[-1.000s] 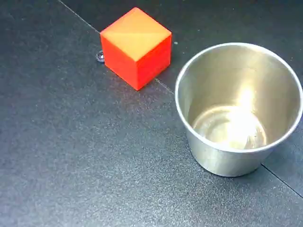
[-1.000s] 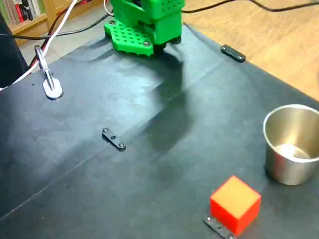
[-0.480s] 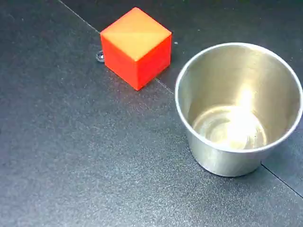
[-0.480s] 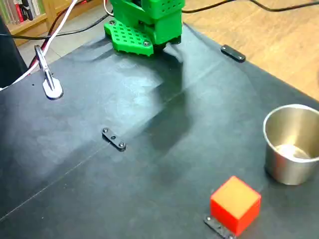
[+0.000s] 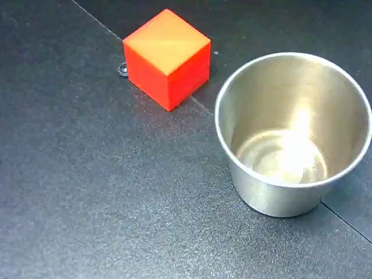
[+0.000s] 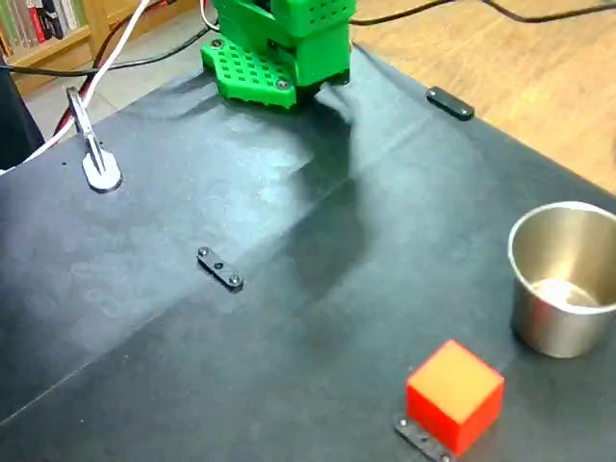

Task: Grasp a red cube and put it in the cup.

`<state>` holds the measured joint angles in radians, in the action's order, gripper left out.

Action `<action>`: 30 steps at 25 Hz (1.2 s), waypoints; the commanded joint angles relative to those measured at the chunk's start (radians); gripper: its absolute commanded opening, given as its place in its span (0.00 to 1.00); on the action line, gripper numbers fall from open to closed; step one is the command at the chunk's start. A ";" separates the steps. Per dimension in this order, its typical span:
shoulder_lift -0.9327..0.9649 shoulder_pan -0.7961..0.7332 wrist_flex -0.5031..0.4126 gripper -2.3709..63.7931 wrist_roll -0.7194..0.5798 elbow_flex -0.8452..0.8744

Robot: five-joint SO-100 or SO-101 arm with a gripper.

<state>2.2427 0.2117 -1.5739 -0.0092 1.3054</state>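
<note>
Red cube [image 5: 167,55] near empty cup [image 5: 290,136], green arm base [image 6: 279,43] in one fixed view only — jaws unseen

Red cube [image 5: 167,57] left of cup [image 5: 290,192]

The red cube [image 5: 167,57] has red sides and an orange-yellow lit top in both fixed views [image 6: 454,395]. The cup [image 5: 293,135] is shiny silver steel, and the table [image 6: 192,327] is matt black with thin seam lines. The arm's base [image 6: 279,48] is bright green, its plate dotted with holes.
</note>
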 commanded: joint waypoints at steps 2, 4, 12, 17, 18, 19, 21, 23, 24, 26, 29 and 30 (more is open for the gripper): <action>-0.075 0.081 0.014 0.52 -0.005 -0.003; -0.140 0.121 0.014 0.52 -0.005 -0.009; -0.385 0.242 0.152 0.52 -0.008 -0.023; -0.526 0.255 0.360 0.52 -0.023 -0.025; -0.548 0.255 0.382 0.52 -0.048 -0.026; -0.568 0.255 0.394 0.52 -0.080 -0.026; -0.611 0.255 0.402 0.52 -0.147 -0.028; -0.653 0.255 0.402 0.52 -0.202 -0.051; -0.684 0.256 0.402 0.52 -0.224 -0.074; -0.753 0.256 0.388 0.53 -0.270 -0.146; -0.867 0.256 0.382 0.53 -0.333 -0.285; -0.900 0.256 0.380 0.53 -0.351 -0.330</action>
<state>1.3790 0.4709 -1.1904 -0.3221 1.0937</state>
